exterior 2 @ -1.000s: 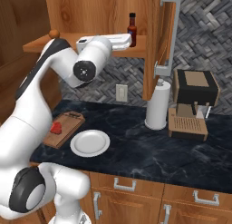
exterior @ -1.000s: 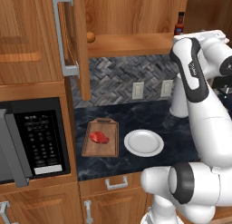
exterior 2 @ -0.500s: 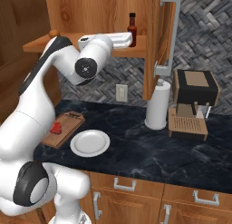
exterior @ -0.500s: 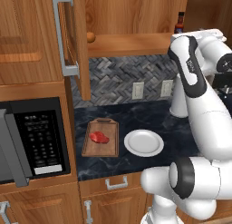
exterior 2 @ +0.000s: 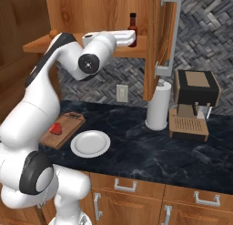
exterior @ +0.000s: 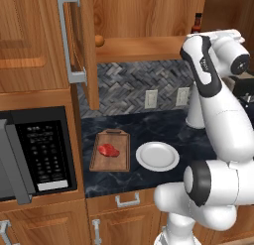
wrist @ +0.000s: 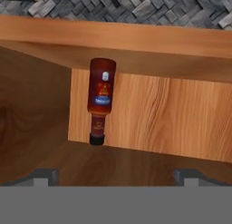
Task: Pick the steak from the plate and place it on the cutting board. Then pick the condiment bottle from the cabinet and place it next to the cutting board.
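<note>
The steak [exterior: 108, 150] lies on the cutting board [exterior: 119, 159], with the bare white plate [exterior: 157, 156] to its right on the counter. Up in the open cabinet [exterior: 139, 48], the condiment bottle [exterior 2: 132, 28] stands upright at the right end of the shelf. My gripper [exterior 2: 132, 38] is level with the shelf, just short of the bottle. In the hand view the bottle [wrist: 100, 98] appears upside down, left of centre. The gripper [wrist: 118, 177] is open, and the bottle is still beyond its fingertips [wrist: 45, 175].
The open cabinet door [exterior 2: 166, 37], with its grey handle, hangs right beside the bottle. A paper-towel roll [exterior 2: 158, 105] and a coffee machine [exterior 2: 193, 103] stand on the right of the counter. The black microwave [exterior: 39, 150] is at the left.
The hand has edged a little closer to the bottle along the shelf. Steak, board and plate have not moved.
</note>
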